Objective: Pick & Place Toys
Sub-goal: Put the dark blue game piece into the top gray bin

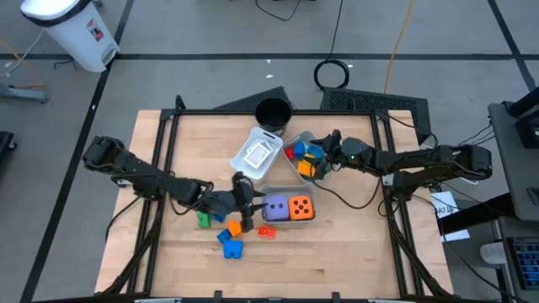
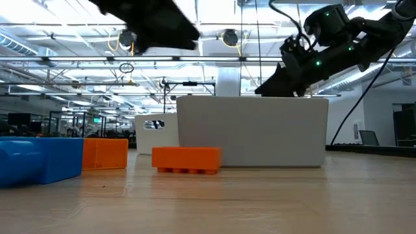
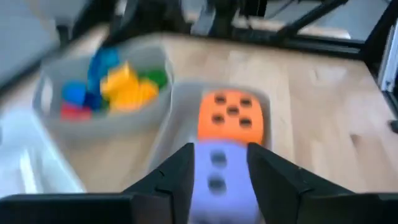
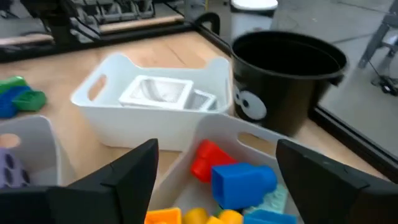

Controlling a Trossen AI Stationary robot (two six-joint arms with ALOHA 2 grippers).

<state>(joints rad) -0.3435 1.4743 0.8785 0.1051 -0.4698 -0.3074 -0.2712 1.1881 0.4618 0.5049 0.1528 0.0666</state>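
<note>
While your left gripper (image 1: 249, 200) hovers mid-table, fingers parted and empty beside the purple die (image 1: 275, 209), turn back for the loose blocks (image 1: 229, 238) toward the near edge. Grip their hard, smooth flat sides. Your right gripper (image 1: 322, 156), wide open, hangs over the block tray (image 1: 301, 171).

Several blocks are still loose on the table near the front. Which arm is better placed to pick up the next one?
Probably the left. Its gripper is open beside the loose orange block, blue block and green block. The right gripper, also open, hangs over the far tray of blocks.
</note>
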